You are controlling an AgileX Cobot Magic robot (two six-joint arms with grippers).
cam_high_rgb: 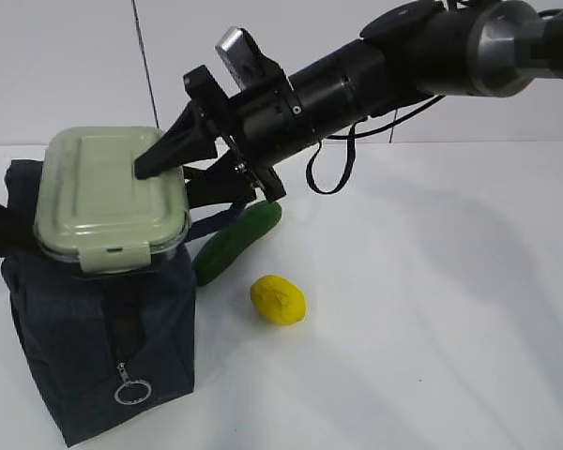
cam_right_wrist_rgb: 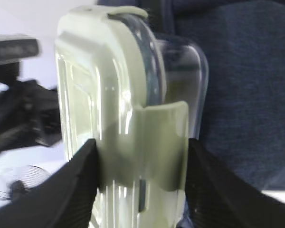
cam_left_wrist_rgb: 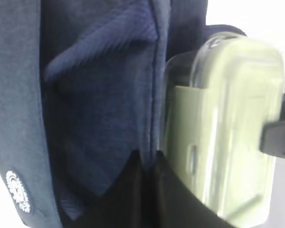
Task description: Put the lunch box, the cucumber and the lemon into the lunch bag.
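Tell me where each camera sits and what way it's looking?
Exterior: beside the table, looking down at the lunch bag, cucumber, lemon; right arm shows.
Left wrist: on the left arm, facing bag fabric; its shut tool pinches it.
Right wrist: on the right arm, its tool gripping the lunch box.
All share the lunch box.

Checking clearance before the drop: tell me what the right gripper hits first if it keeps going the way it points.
Probably the lunch bag. The right gripper is shut on the lunch box and points down-left over the bag's top; depth inside is unclear.
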